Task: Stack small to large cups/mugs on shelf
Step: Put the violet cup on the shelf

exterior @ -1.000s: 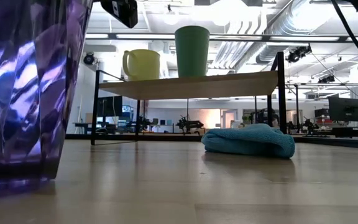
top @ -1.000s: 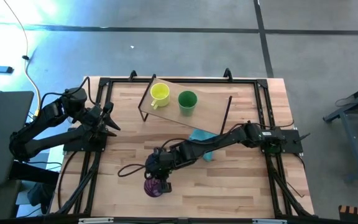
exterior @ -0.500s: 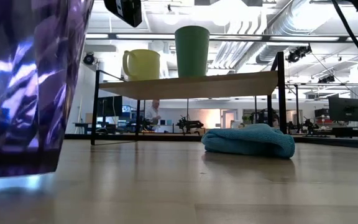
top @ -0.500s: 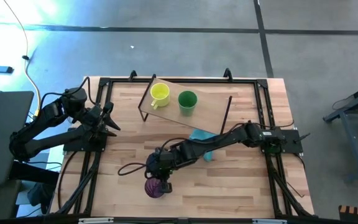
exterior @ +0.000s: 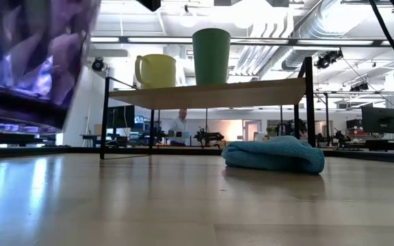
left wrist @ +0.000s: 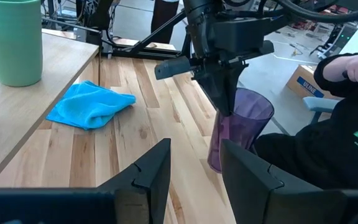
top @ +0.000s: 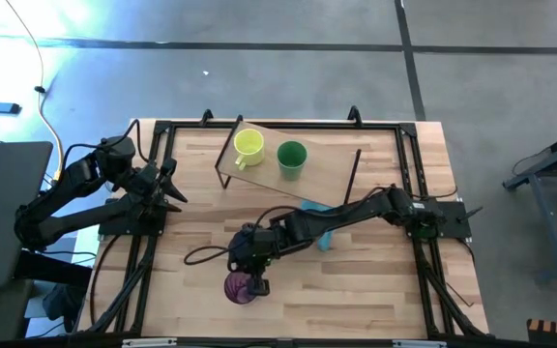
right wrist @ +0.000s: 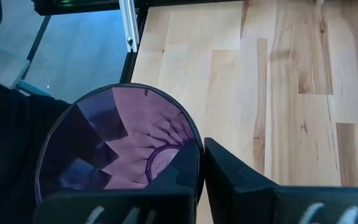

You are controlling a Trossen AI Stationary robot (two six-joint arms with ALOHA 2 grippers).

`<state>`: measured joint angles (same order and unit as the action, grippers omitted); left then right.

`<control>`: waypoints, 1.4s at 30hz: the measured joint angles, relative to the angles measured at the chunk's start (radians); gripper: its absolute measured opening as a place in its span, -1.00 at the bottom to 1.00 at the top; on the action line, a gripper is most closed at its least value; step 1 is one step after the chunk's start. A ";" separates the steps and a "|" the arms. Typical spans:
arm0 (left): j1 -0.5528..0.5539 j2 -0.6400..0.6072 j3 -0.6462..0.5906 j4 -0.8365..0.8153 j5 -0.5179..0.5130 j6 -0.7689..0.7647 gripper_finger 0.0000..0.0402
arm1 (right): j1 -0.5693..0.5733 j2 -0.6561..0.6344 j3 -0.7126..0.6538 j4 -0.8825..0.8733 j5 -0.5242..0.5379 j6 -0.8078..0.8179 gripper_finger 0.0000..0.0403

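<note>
The purple ribbed tumbler hangs near the table's near edge, held by my right gripper, which is shut on it. It also shows in the left wrist view and at the left of the low view. The yellow mug and the green cup stand side by side on the wooden shelf at the far side. My left gripper is open and empty at the table's left edge. My right gripper holds the tumbler by its rim, one finger inside and one finger outside the wall. The fingers come from above, pointing down. The tumbler hangs below them, slightly tilted, its base clear of the table.
A blue cloth lies bunched on the table in front of the shelf, partly under my right arm. The shelf's black legs stand on the table. A person in a dark sleeve sits beyond the table's near edge.
My right gripper has gone up with the purple tumbler. The tumbler stood on the table and now hangs clear of it, slightly tipped.
</note>
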<state>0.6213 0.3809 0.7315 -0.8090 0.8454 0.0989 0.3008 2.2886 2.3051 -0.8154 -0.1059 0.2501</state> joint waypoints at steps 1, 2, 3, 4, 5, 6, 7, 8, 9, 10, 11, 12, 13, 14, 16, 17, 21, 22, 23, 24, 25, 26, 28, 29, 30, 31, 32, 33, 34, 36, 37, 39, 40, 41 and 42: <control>0.000 0.000 0.000 0.000 0.000 0.000 -0.37 | 0.000 -0.001 0.000 0.001 0.000 0.000 -1.00; 0.000 0.000 0.000 0.000 0.000 0.000 -0.37 | 0.000 -0.002 0.000 0.003 0.000 -0.002 -1.00; 0.000 0.000 0.000 0.000 0.000 0.000 -0.37 | 0.000 -0.004 0.000 0.001 0.000 -0.004 -1.00; 0.000 0.000 0.000 0.000 0.000 0.000 -0.37 | 0.000 -0.005 0.000 -0.002 0.000 -0.005 -1.00; 0.000 0.000 0.000 0.000 0.000 0.000 -0.37 | 0.000 -0.007 0.000 -0.004 0.001 -0.007 -1.00; 0.000 0.000 0.000 0.000 0.000 0.000 -0.37 | 0.000 -0.008 0.000 -0.002 0.001 -0.007 -1.00; 0.000 0.000 0.000 0.000 0.000 0.000 -0.37 | 0.000 -0.008 0.000 0.000 0.001 -0.006 -1.00; 0.000 0.000 0.000 0.000 0.000 0.000 -0.37 | 0.000 -0.008 0.000 -0.001 0.001 -0.006 -1.00; 0.000 0.000 0.000 0.000 0.000 0.000 -0.37 | 0.000 -0.008 0.000 -0.005 0.001 -0.006 -1.00; 0.000 0.000 0.000 0.000 0.000 0.000 -0.37 | 0.000 -0.008 0.000 -0.008 0.002 -0.007 -1.00; 0.000 0.000 0.000 0.000 0.000 0.000 -0.37 | 0.000 -0.008 0.000 -0.010 0.002 -0.007 -1.00; 0.000 0.000 0.000 0.000 0.000 0.000 -0.37 | -0.001 -0.008 0.000 -0.011 0.002 -0.006 -1.00; 0.000 0.000 0.000 0.000 0.000 0.000 -0.37 | -0.002 -0.008 0.000 -0.012 0.002 -0.006 -1.00; 0.000 0.000 0.000 0.000 0.000 0.000 -0.37 | -0.002 -0.008 0.000 -0.013 0.002 -0.006 -1.00; 0.000 0.000 0.000 0.000 0.000 0.000 -0.37 | -0.003 -0.012 0.000 -0.017 0.003 -0.007 -1.00; 0.000 0.000 0.000 0.000 0.000 0.000 -0.37 | -0.005 -0.014 0.000 -0.016 0.003 -0.006 -1.00; 0.000 0.000 0.000 0.000 0.000 0.000 -0.37 | -0.008 -0.030 0.000 -0.019 0.007 -0.007 -1.00; 0.000 0.000 0.000 0.000 0.000 0.000 -0.37 | -0.010 -0.033 0.000 -0.025 0.007 -0.007 -1.00; 0.000 0.000 0.000 0.000 0.000 0.000 -0.37 | -0.012 -0.036 0.000 -0.032 0.007 -0.007 -1.00; 0.000 0.000 0.000 0.000 0.000 0.000 -0.37 | -0.014 -0.039 0.000 -0.036 0.007 -0.007 -1.00; 0.000 0.000 0.000 0.000 0.000 -0.001 -0.37 | -0.015 -0.042 0.000 -0.036 0.008 -0.007 -1.00; 0.000 0.000 0.000 0.000 0.000 -0.001 -0.37 | -0.016 -0.044 0.000 -0.038 0.008 -0.007 -1.00; 0.000 0.000 0.000 0.000 0.000 -0.001 -0.37 | -0.020 -0.052 0.000 -0.047 0.013 -0.008 -1.00; 0.000 0.000 0.000 0.000 0.000 -0.001 -0.37 | -0.020 -0.055 0.000 -0.049 0.016 -0.008 -1.00; 0.000 0.000 0.000 0.000 0.000 -0.001 -0.37 | -0.021 -0.057 0.000 -0.049 0.018 -0.008 -1.00; 0.000 0.000 0.000 0.000 0.000 -0.001 -0.37 | -0.022 -0.060 0.000 -0.050 0.020 -0.008 -1.00; 0.000 0.000 0.000 0.000 0.000 -0.001 -0.37 | -0.022 -0.062 0.000 -0.054 0.023 -0.012 -1.00; 0.000 0.000 0.000 0.000 0.000 -0.001 -0.37 | -0.022 -0.063 0.000 -0.057 0.024 -0.012 -1.00; 0.000 0.000 0.000 0.000 0.000 -0.001 -0.37 | -0.022 -0.067 0.000 -0.065 0.024 -0.012 -1.00; 0.000 0.000 0.000 0.000 0.000 -0.001 -0.37 | -0.025 -0.073 0.000 -0.072 0.025 -0.012 -1.00; 0.000 0.000 0.000 0.000 0.000 -0.001 -0.37 | -0.026 -0.077 0.000 -0.072 0.025 -0.012 -1.00; 0.000 0.000 0.000 0.000 0.000 -0.001 -0.37 | -0.026 -0.086 0.000 -0.080 0.029 -0.012 -1.00; 0.000 0.000 0.000 0.000 0.000 -0.001 -0.37 | -0.026 -0.091 0.000 -0.081 0.035 -0.012 -1.00; 0.000 0.000 0.000 0.000 0.000 -0.001 -0.37 | -0.026 -0.095 0.000 -0.082 0.038 -0.012 -1.00; 0.000 0.000 0.000 0.000 0.000 -0.001 -0.37 | -0.026 -0.098 0.000 -0.085 0.038 -0.012 -1.00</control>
<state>0.6216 0.3809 0.7317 -0.8093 0.8453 0.0984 0.2749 2.1908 2.3051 -0.9001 -0.0675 0.2384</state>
